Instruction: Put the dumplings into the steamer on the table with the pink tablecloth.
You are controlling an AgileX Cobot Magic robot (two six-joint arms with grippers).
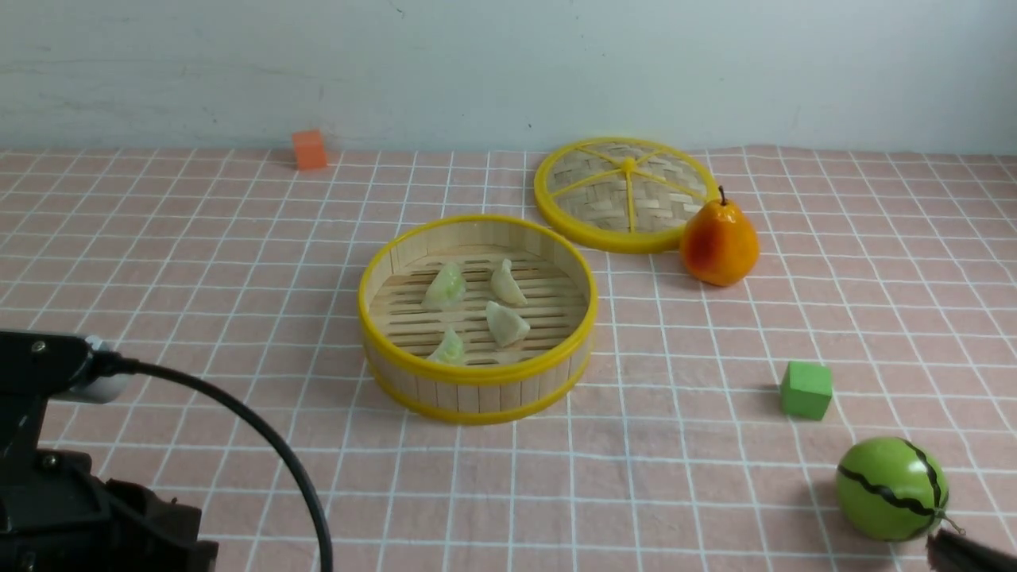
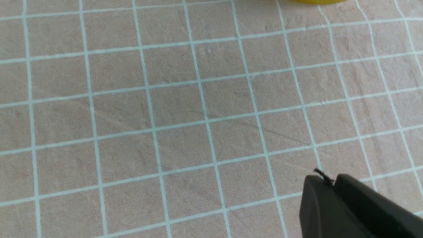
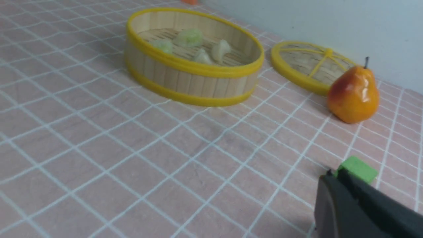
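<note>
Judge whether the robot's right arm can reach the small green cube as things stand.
Probably yes. The right gripper, jaws shut, points at the small green cube with nothing between in its wrist view; the striped green ball sits close by, so it may need skirting.

Robot lab: toy pear [image 1: 719, 242], pink tablecloth [image 1: 199, 262]

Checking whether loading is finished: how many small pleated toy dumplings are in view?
4, all in the round yellow-rimmed bamboo steamer: rear pale-green dumpling, rear whitish dumpling, central whitish dumpling, near pale-green dumpling. None seems hidden.
</note>
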